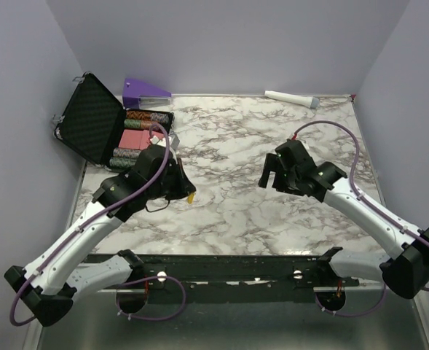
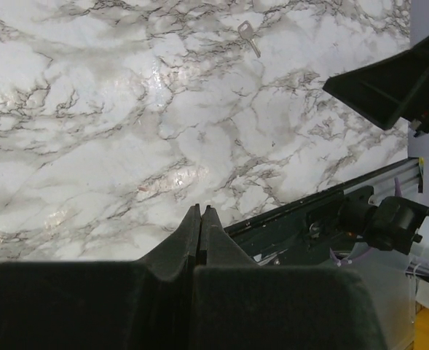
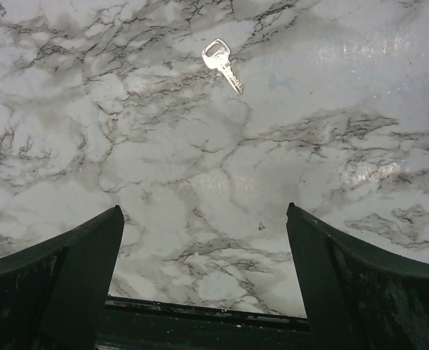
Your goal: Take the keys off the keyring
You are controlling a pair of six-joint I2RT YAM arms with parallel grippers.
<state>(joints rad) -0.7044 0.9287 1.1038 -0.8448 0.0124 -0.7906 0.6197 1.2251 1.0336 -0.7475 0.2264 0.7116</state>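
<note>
One small silver metal key (image 3: 221, 64) lies loose near the middle of the white marble bench (image 3: 199, 182), ahead of the spread, empty right fingers (image 3: 83, 262), which likely next draw back while the left arm carries off the tiny yellow-orange key bunch (image 1: 191, 197) that the pressed-together left fingers (image 2: 192, 240) seem to pinch nearer the left edge.

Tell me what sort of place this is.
Probably a robotics lab cell: marble-patterned table boxed in by plain lilac walls, two arms bolted to a rail, an open case of chips.
</note>
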